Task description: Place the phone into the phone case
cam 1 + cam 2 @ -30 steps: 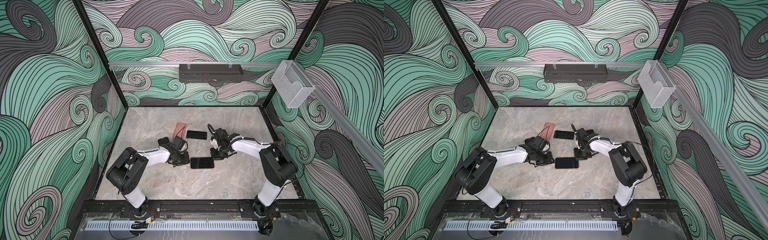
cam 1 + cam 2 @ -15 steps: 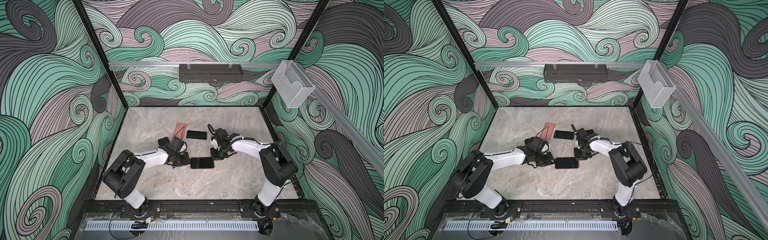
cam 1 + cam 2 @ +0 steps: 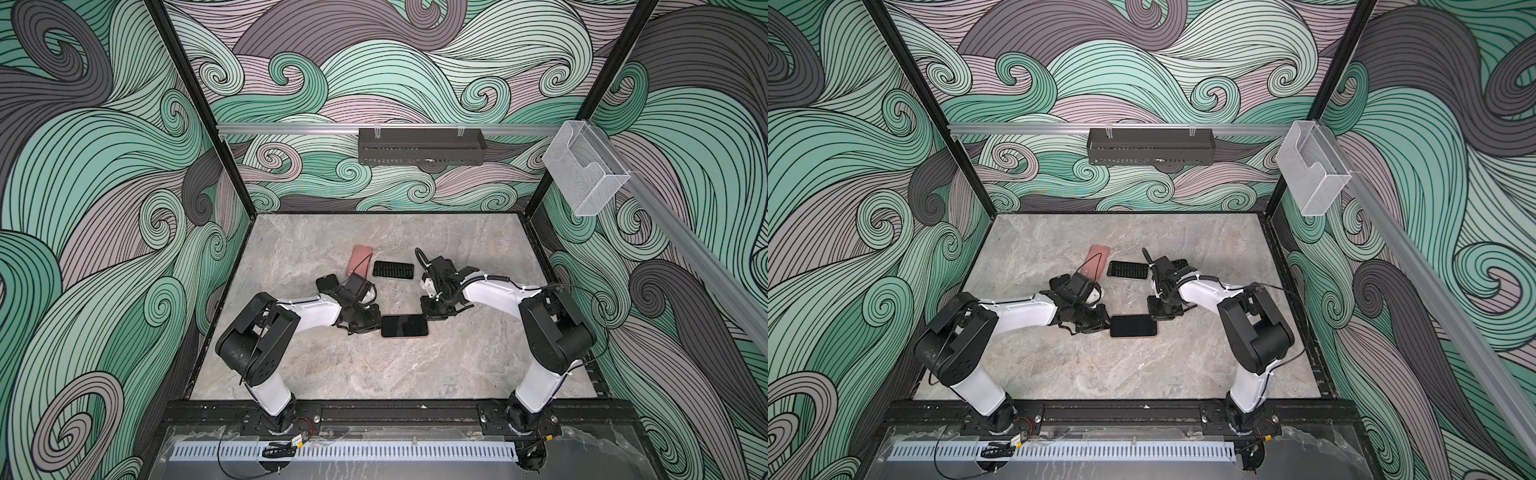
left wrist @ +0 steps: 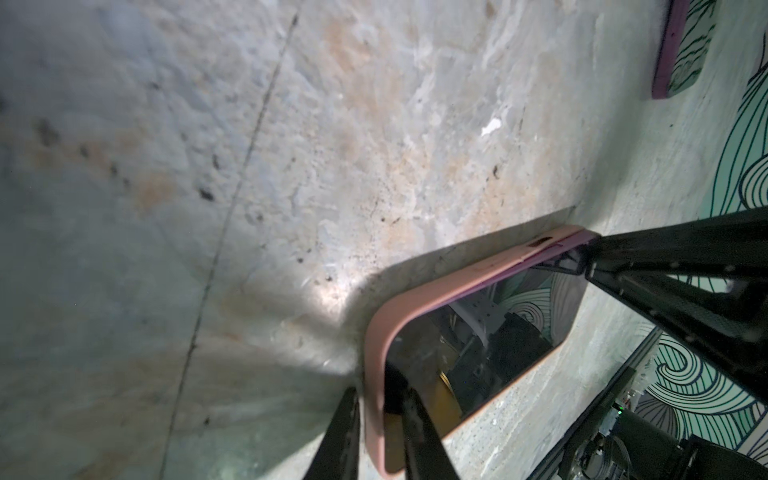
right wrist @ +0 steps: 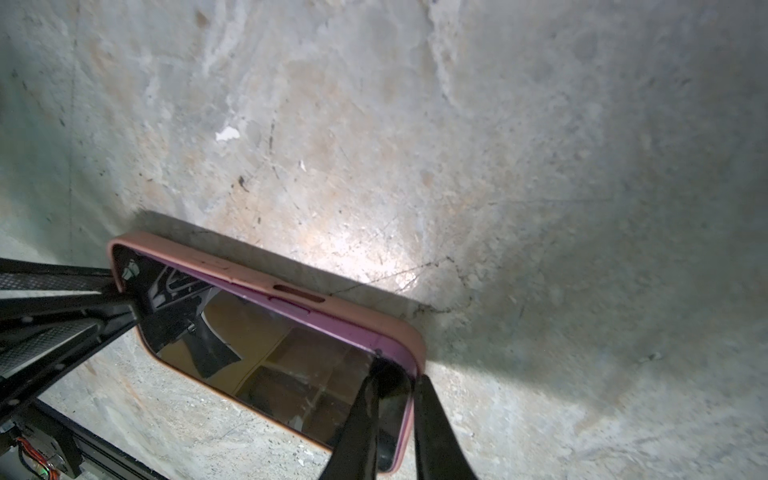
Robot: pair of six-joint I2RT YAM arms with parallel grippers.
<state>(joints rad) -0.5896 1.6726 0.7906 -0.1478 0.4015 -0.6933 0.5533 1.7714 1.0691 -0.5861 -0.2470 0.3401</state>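
A: The left gripper, how does it stand?
B: Nearly closed. Its two black fingers sit astride one short end of the pink phone case, one outside the wall, the other over the glass, pinching the rim between them.
A: And the right gripper?
B: Just as narrow, nipped on the rim at the opposite end, close to a corner.
A: Where is the phone?
B: Flat on the marble tabletop, dark screen up, lying in that case between the two grippers, near the middle of the table in both top views. Along one long side a purple band of the phone's edge shows inside the pink rim; whether it is pressed fully home I cannot tell.
A: Anything else on the table?
B: Farther back, a second pink slab of phone shape, and just beside it a black rectangle with a dotted grid.
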